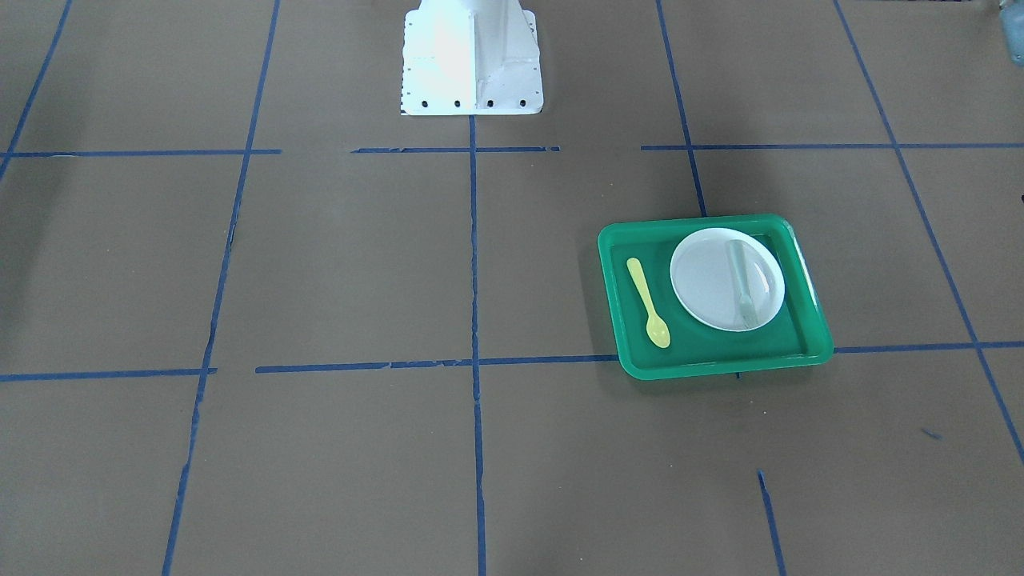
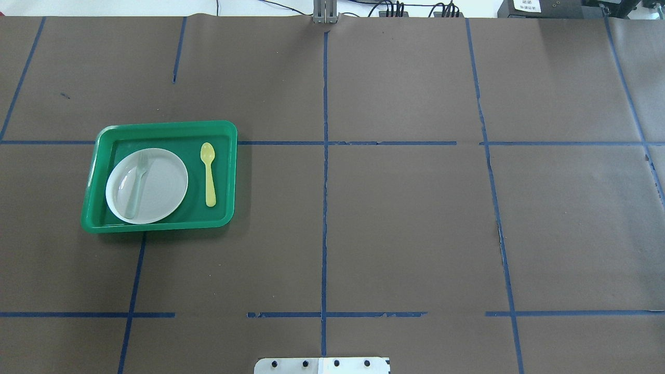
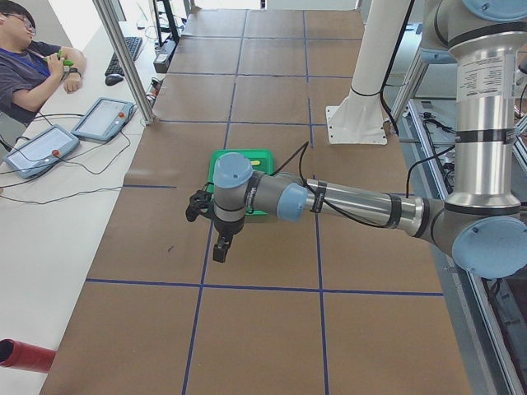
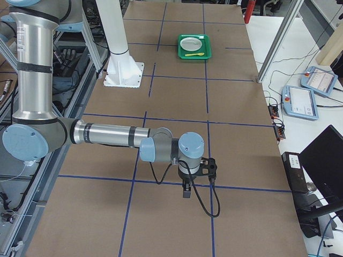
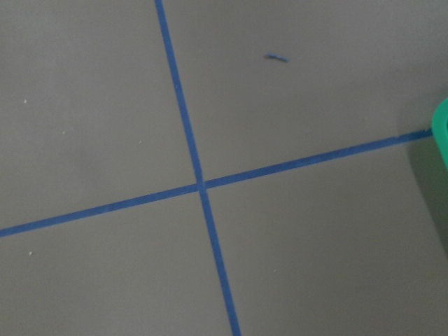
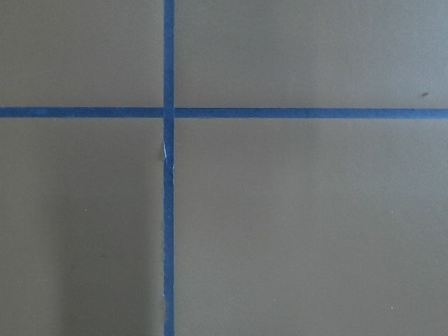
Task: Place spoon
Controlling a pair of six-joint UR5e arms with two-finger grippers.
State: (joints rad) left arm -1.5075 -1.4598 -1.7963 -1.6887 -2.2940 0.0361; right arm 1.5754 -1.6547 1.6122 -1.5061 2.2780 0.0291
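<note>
The pale yellow spoon (image 1: 647, 302) (image 2: 209, 174) lies flat in the green tray (image 1: 720, 369) (image 2: 156, 226), beside a white plate (image 1: 708, 280) (image 2: 161, 187), not on it. A grey-green fork (image 1: 742, 284) (image 2: 137, 183) lies on the plate. Neither gripper shows in the overhead or front views. The left gripper (image 3: 198, 206) hovers over the table just short of the tray (image 3: 247, 156); I cannot tell if it is open or shut. The right gripper (image 4: 207, 167) is far from the tray (image 4: 194, 47), state also unclear.
The robot's white base (image 1: 472, 56) stands at the table's middle edge. Blue tape lines cross the brown table. The left wrist view catches only the tray's corner (image 5: 441, 133). An operator (image 3: 29, 58) sits beside the table with tablets.
</note>
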